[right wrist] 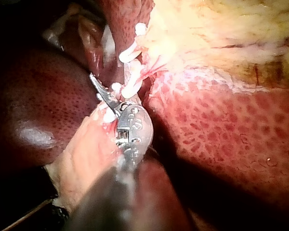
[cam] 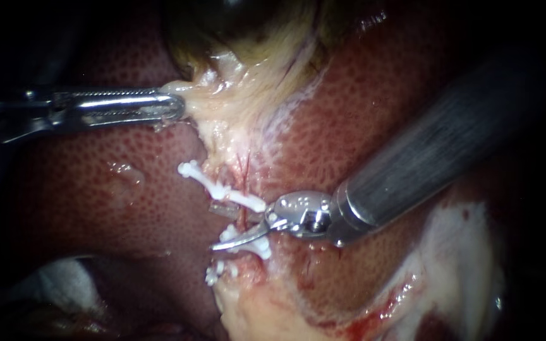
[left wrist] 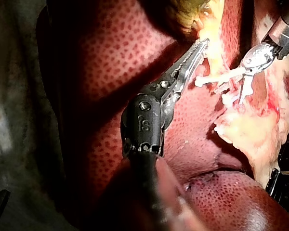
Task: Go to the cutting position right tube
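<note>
A thin reddish tube [cam: 244, 218] runs down from the pale tissue below the gallbladder [cam: 248, 38], across the liver [cam: 96, 183]. White clips cross it: an upper clip [cam: 219, 187], a lower one [cam: 251, 245] and a third [cam: 217, 273] further down. My right instrument [cam: 240, 233] comes in from the upper right. Its curved blades stand open at the tube between the upper and lower clips, one blade lying along the lower clip [right wrist: 127, 89]. My left instrument [cam: 175, 107] is shut on the pale tissue [left wrist: 207, 36] at the gallbladder's neck.
Liver surface surrounds the site on both sides. Pale, bloodstained tissue [cam: 462, 252] lies at the lower right and below the clips [cam: 254, 309]. White gauze [cam: 52, 281] shows at the lower left. The right instrument's thick shaft [cam: 437, 151] crosses the right half.
</note>
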Controlling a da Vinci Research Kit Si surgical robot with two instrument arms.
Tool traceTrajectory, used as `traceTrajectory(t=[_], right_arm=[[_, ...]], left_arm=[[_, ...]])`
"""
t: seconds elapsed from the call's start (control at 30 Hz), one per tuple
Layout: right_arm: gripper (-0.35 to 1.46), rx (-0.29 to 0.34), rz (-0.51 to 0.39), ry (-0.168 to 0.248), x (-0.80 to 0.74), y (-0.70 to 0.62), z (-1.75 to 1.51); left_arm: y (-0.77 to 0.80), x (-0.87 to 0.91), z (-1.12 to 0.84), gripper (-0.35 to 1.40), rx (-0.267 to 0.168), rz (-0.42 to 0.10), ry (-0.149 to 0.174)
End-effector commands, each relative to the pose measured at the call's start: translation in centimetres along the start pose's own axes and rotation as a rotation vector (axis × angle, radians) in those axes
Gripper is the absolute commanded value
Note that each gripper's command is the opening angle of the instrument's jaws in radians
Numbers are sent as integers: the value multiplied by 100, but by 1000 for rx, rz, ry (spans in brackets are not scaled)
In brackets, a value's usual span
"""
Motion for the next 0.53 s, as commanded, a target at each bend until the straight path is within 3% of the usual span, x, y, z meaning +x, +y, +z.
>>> traceTrajectory(t=[0.03,0.2,0.23,0.53], right_arm=[[123,1,0,2,0,0,0],[123,1,0,2,0,0,-1],[113,2,0,2,-1,0,-1],[113,2,6,2,-1,0,-1]], left_arm=[[0,0,0,-35,0,0,0],[0,0,0,-35,0,0,0],[0,0,0,-35,0,0,0],[0,0,0,-35,0,0,0]])
